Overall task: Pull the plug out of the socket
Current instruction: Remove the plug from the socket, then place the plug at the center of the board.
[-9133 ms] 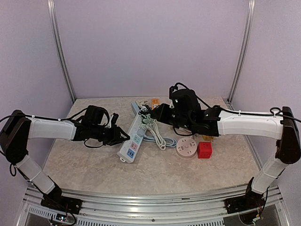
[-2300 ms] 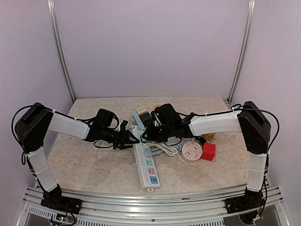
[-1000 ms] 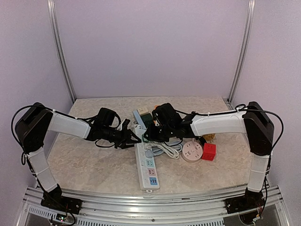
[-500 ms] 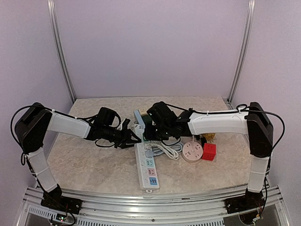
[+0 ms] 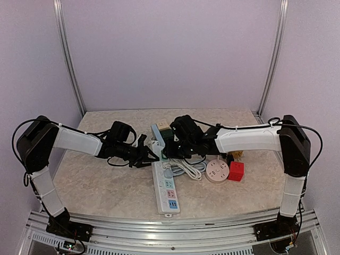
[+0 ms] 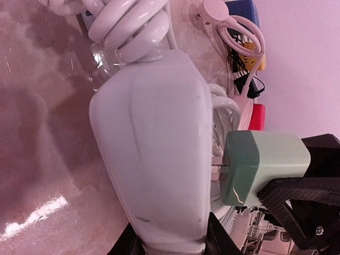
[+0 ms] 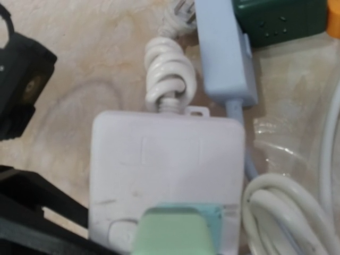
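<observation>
In my left wrist view, the mint-green boxy plastic plug (image 6: 265, 167) sat right of centre, its metal prongs (image 6: 217, 166) partly bared but reaching into the end of the long white plastic power strip (image 6: 154, 154) lying mid-frame.

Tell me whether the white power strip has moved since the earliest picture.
Yes. The power strip has swung round and its free end now reaches nearer the table's front rail.

The left arm (image 5: 74, 142) and right arm (image 5: 247, 139) stretch low and inward, the left gripper (image 5: 151, 156) and right gripper (image 5: 166, 152) both closed, tips almost meeting.
</observation>
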Tool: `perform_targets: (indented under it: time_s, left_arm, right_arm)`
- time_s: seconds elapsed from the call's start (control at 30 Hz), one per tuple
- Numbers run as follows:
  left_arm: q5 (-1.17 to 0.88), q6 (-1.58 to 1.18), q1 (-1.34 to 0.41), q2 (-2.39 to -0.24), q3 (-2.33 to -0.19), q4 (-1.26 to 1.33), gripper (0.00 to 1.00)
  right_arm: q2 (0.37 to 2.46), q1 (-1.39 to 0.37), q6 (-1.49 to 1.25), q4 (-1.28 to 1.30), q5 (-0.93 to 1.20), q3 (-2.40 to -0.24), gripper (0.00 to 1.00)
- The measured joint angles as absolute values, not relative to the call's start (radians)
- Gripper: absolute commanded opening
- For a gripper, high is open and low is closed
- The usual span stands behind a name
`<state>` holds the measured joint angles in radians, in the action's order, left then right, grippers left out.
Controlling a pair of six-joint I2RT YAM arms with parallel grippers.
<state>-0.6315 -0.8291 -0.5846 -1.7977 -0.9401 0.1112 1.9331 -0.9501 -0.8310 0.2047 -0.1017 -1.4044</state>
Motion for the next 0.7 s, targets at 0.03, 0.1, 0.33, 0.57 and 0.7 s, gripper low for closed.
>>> perform_targets:
  time_s: [0.03, 0.1, 0.33, 0.57, 0.7]
  left_arm:
    - [-0.632, -0.829, -0.585, -1.798, -0.940, 0.111, 0.03]
    - [-0.631, -0.829, -0.585, -1.798, -0.940, 0.111, 0.03]
    - [-0.629, -0.829, -0.585, -1.798, -0.941, 0.111, 0.02]
    - [-0.628, -0.829, -0.585, -1.798, -0.941, 0.110, 0.02]
    - [-0.627, -0.829, -0.584, -1.797, -0.941, 0.110, 0.02]
  right_arm:
    - [1.932, -0.950, -0.831, 0.202, -0.101, -1.401, 0.00]
    - [1.922, -0.947, -0.831, 0.186, -0.099, -1.387, 0.00]
    - [1.853, -0.925, -0.831, 0.170, -0.134, -1.358, 0.00]
    - [1.808, -0.909, -0.826, 0.162, -0.170, -1.345, 0.00]
    - [1.756, -0.884, -0.805, 0.167, -0.187, -1.301, 0.00]
